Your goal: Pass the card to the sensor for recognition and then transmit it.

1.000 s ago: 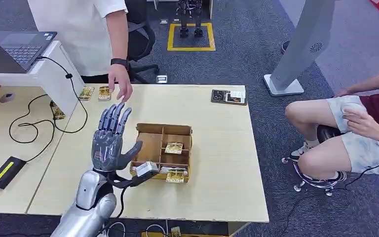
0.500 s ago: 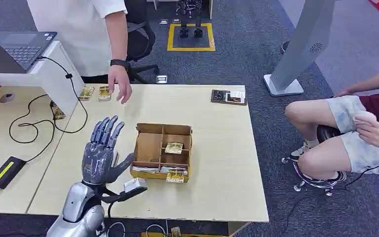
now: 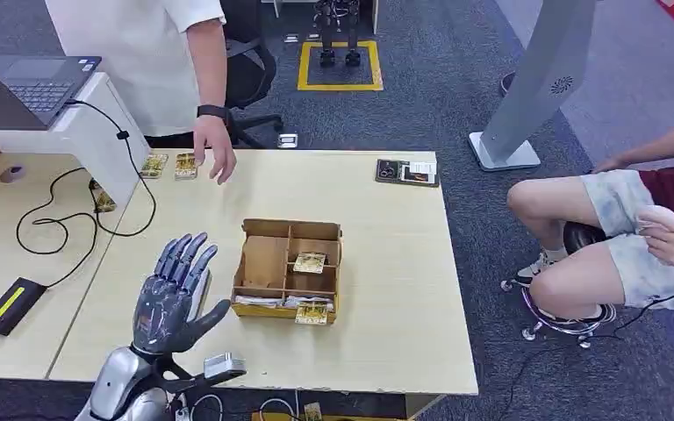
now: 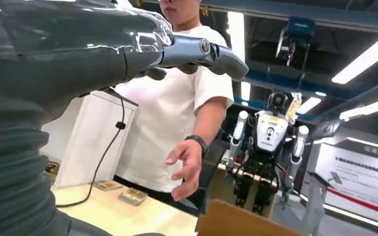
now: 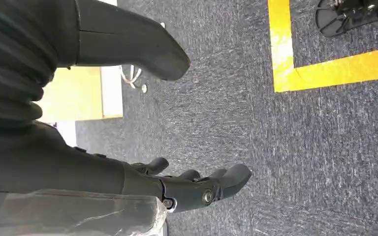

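The left hand [image 3: 171,294] is raised above the near left part of the table [image 3: 386,263], palm flat, fingers spread and straight, holding nothing; the bare tabletop beneath and around it is open, and the hand stands just beside the left wall of the wooden box [image 3: 288,270] without touching it. The box sits near the middle of the table, divided into compartments; one card [image 3: 310,262] lies in its right middle compartment and further cards [image 3: 313,311] lie along its near edge. Two more cards [image 3: 168,165] lie at the far left edge of the table, just beside the hand of a standing person [image 3: 213,151] in a white shirt. A small dark device [image 3: 407,171] lies at the far right corner, well apart from the box, with open tabletop between them. A black cable [image 3: 61,224] loops over the adjoining left desk, where a black adapter [image 3: 7,305] with a yellow label lies; its writing cannot be read. A seated person [image 3: 632,228] is to the right of the table, clear of its edge. The right hand [image 5: 177,187] hangs over grey carpet beside a yellow floor marking [image 5: 325,69], fingers loosely extended and apart, gripping nothing
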